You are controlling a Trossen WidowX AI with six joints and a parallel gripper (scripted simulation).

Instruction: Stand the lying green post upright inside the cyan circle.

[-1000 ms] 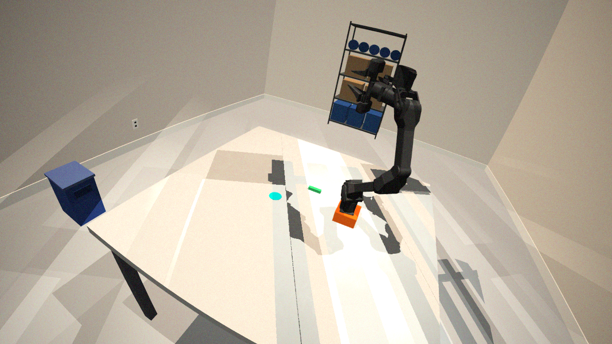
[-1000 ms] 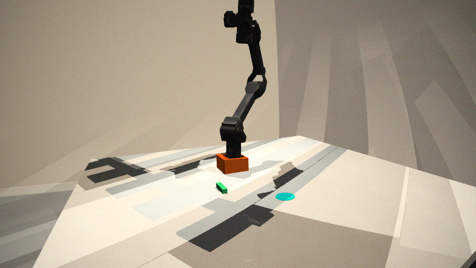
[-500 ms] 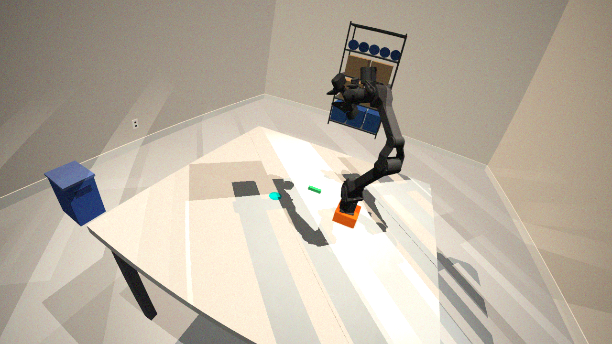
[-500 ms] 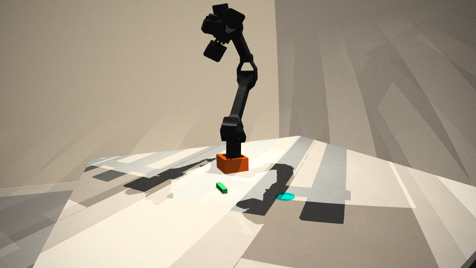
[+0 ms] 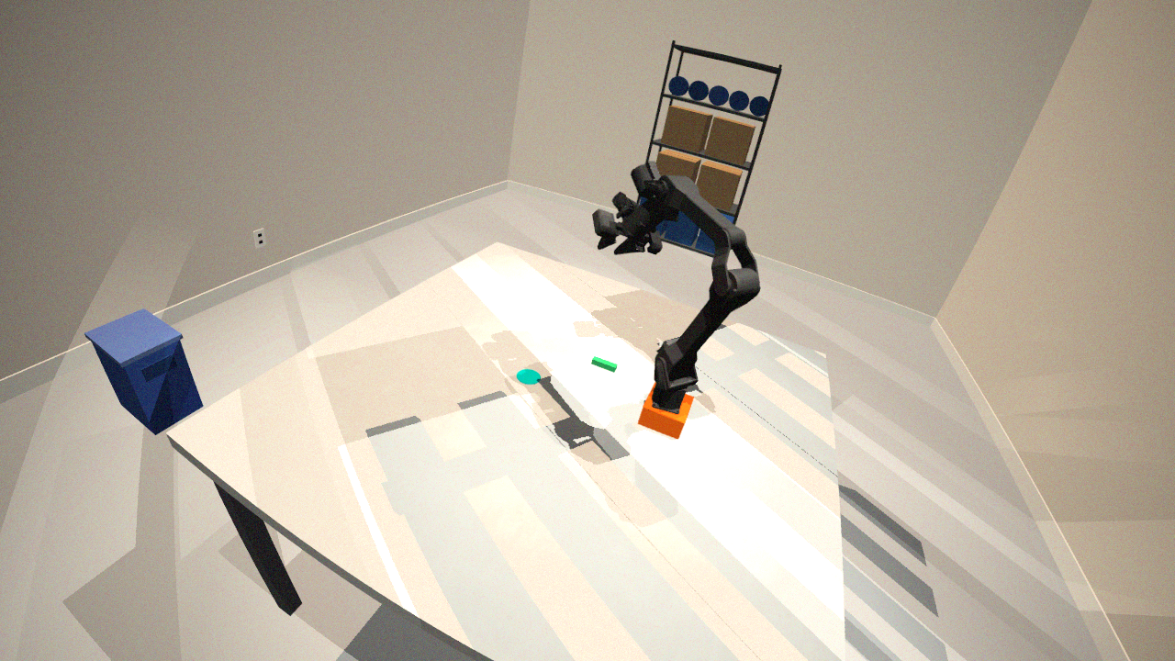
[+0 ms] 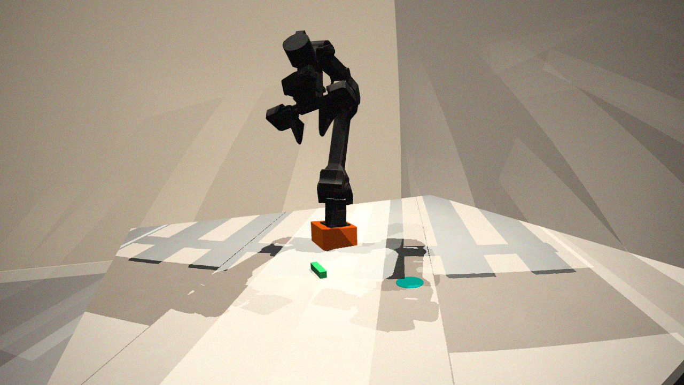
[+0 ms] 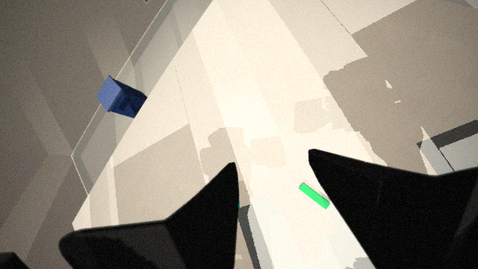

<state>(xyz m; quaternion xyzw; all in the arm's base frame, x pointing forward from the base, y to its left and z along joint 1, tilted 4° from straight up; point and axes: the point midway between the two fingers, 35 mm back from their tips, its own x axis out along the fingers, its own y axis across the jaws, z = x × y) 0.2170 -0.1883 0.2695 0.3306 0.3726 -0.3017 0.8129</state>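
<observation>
While the gripper is held way up above the table, its fingers are kept about half apart with nothing between them. The green post is seen lying flat on the table, just in front of the orange base. The cyan circle is found off to one side, well apart from the post.

No readable text, labels, brands, numbers or signs in any view. Boxes on the shelf unit, the blue bin and the orange base block all show plain, unmarked faces.
</observation>
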